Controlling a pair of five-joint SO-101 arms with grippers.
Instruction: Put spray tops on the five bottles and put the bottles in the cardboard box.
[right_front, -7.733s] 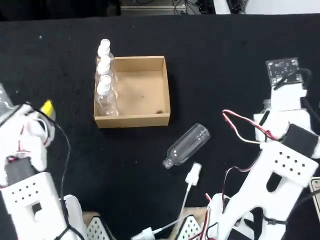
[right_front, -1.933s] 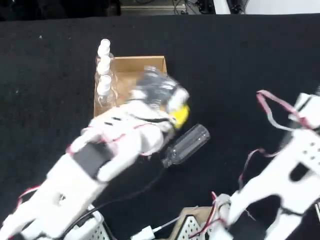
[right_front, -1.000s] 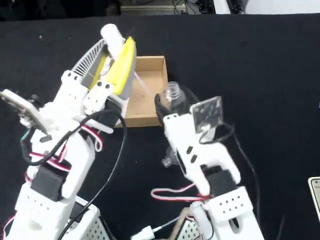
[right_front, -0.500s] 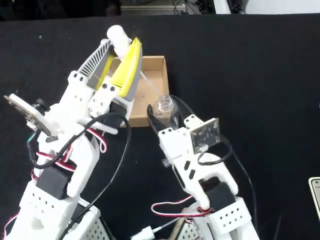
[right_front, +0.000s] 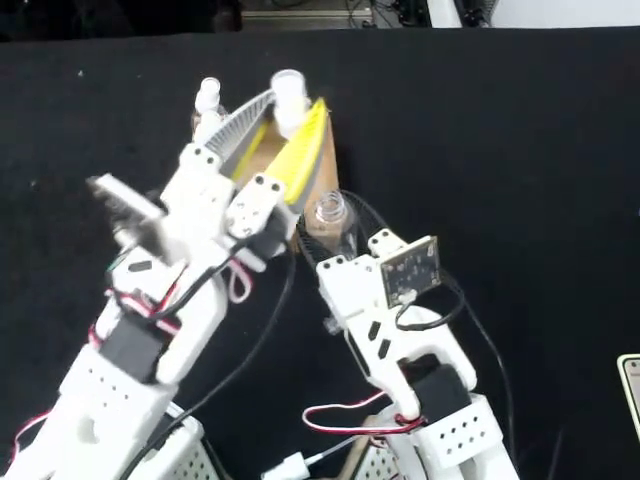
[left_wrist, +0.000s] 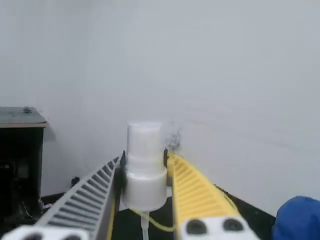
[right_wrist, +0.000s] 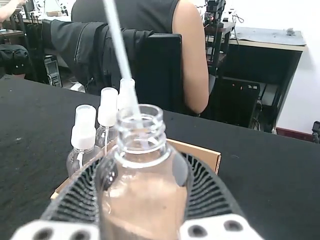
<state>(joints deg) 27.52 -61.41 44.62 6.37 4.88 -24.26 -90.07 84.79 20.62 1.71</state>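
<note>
High view, contents first.

Box (right_wrist: 205, 151): cardboard, open top, on the table left of centre toward the far side, largely covered by the left arm.

Capped bottles (right_wrist: 85, 142): three, upright in a row along one wall inside the box, white tops on.

Bottle (right_wrist: 142, 180): clear, uncapped, upright, mouth open. Clamped at the body between the black ribbed fingers of the right gripper (right_front: 330, 228), raised just beside the box's near right corner.

Spray top (left_wrist: 145, 167): white, upright. Pinched at its collar by the left gripper (left_wrist: 145, 187), one finger grey, the other yellow. Held high, over the box as the high view shows it.

Tube (right_wrist: 118, 55): thin, white, slanting down from the spray top. Its lower end meets the bottle's mouth; whether it is inside the neck cannot be told.

Spare top (right_front: 290, 466): white, with its own tube, lying at the table's near edge between the two arm bases.

Surface: table (right_front: 500, 130), covered in black cloth.

Room: white wall (left_wrist: 225, 75) and dark cabinet (left_wrist: 20, 145) behind the left gripper. Desk (right_wrist: 270, 42) beyond the table's far side.

Open room: a wide stretch of cloth lies between the right arm and the table's right edge, and another left of the left arm. The two arms stand close together in the middle, their grippers near one another at the box's right side.
</note>
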